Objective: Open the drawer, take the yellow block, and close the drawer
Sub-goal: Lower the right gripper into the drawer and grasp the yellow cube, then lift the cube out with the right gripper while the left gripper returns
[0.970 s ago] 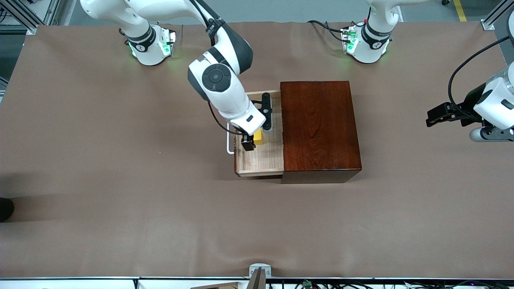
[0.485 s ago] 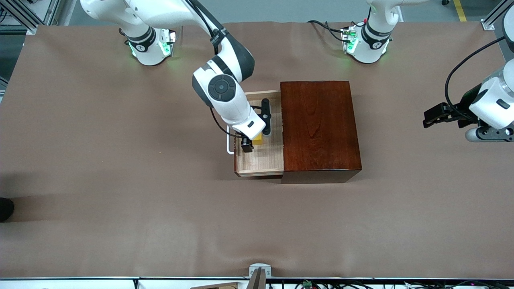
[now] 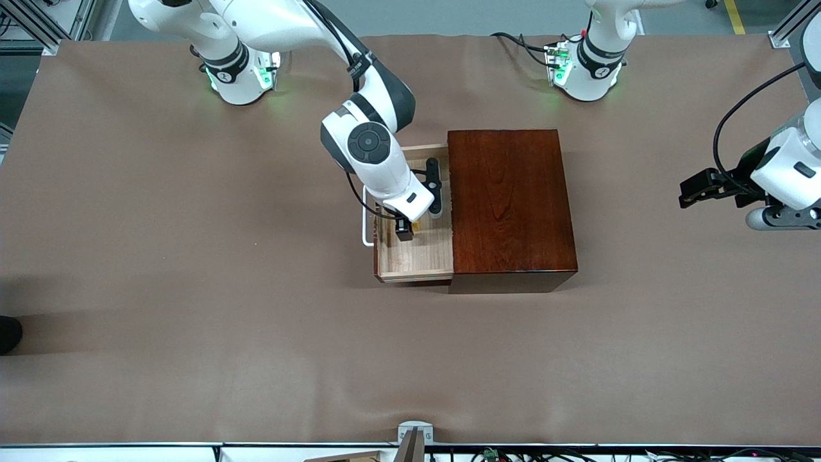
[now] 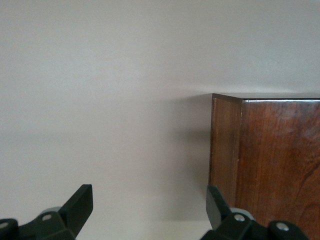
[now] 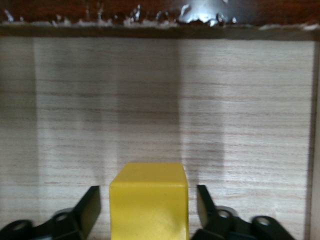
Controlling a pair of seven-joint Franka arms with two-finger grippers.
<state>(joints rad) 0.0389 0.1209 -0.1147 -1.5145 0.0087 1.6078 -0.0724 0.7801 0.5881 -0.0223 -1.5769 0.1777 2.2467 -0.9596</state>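
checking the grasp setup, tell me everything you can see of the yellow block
The yellow block is a small, bright, matte cube with crisp edges, resting flat on the pale wood floor of the open drawer. It sits between the right end effector fingers, with a narrow gap visible on each side, so they are not yet clamped. From the front view the arm mostly hides it.

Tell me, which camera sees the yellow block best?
The right wrist view: the yellow block fills its middle, between the right gripper's fingers. The front view shows a yellow sliver inside the drawer. The left wrist view shows none.
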